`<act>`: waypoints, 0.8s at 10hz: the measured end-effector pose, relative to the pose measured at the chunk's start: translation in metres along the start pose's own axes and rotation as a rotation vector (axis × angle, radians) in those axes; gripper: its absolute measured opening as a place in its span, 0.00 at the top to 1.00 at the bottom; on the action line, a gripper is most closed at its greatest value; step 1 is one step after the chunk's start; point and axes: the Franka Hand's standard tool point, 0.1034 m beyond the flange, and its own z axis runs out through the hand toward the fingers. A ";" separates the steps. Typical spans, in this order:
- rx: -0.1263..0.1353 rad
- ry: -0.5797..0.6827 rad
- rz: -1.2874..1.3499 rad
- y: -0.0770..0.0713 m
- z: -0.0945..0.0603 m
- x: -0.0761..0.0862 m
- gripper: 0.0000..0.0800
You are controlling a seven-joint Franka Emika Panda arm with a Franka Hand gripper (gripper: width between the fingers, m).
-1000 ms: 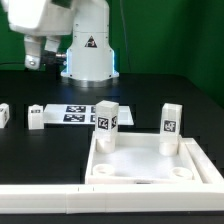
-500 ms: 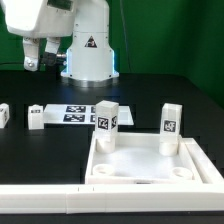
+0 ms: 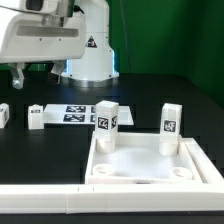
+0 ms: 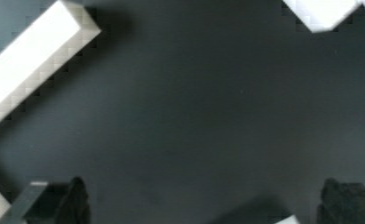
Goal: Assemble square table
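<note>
Four legs (image 3: 171, 120), one square table slab (image 3: 140, 157)

The white square table slab (image 3: 140, 160) lies rim-up, a tagged leg (image 3: 107, 117) and a second leg (image 3: 171, 120) upright at its far corners, two loose legs (image 3: 36, 117) apart toward the exterior view's left.

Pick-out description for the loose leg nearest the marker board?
Start at the marker board in front of the robot base. Beside it, on the exterior view's left, lies a short white leg; the other loose leg lies farther out, at the frame edge.
</note>
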 end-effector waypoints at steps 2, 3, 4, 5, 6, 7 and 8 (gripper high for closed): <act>0.008 0.005 0.131 -0.002 0.001 0.002 0.19; 0.013 0.007 0.203 -0.003 0.002 0.001 0.19; 0.049 0.008 0.348 -0.012 0.005 -0.007 0.19; 0.092 0.001 0.480 -0.019 0.011 -0.020 0.19; 0.138 -0.004 0.551 -0.020 0.016 -0.032 0.19; 0.133 0.000 0.606 -0.018 0.021 -0.033 0.19; 0.134 0.000 0.600 -0.019 0.020 -0.031 0.19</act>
